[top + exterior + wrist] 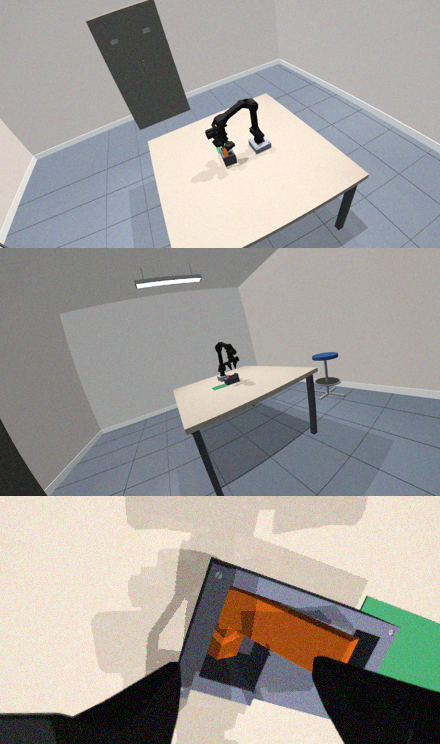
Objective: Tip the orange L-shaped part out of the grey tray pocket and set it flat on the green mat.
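The orange L-shaped part point(285, 630) point(225, 152) point(229, 375) lies tilted in the pocket of the grey tray point(197, 631) point(230, 160) point(233, 380). Its L-shaped end is sunk low in the pocket. Its straight end, on the side of the green mat point(412, 646) point(217, 150) point(219, 387), sticks up above the rim. My gripper point(247, 669) point(226, 144) point(231, 365) is open and empty. It hangs a little above the tray with one finger on either side of it. The right finger is close to the raised end in the wrist view.
The arm's grey base point(259, 145) stands on the table just behind the tray. The green mat lies flat right beside the tray. A blue stool point(325, 356) stands on the floor beyond the table.
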You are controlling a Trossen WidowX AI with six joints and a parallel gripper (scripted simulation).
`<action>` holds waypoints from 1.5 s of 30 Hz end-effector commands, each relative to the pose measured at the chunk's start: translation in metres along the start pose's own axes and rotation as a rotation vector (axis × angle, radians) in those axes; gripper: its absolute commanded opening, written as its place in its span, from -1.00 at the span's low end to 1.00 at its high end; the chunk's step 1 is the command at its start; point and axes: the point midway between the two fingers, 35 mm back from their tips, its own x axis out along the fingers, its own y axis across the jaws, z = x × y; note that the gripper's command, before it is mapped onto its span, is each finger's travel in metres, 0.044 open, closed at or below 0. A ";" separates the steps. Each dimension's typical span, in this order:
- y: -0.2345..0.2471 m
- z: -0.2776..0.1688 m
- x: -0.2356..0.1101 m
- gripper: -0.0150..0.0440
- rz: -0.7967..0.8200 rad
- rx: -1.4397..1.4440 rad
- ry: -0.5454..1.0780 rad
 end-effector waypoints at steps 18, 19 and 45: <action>-0.058 -0.016 -0.002 0.46 0.010 -1.217 0.014; -0.058 -0.016 -0.002 0.46 0.010 -1.217 0.014; -0.058 -0.016 0.046 0.46 0.010 -1.217 0.013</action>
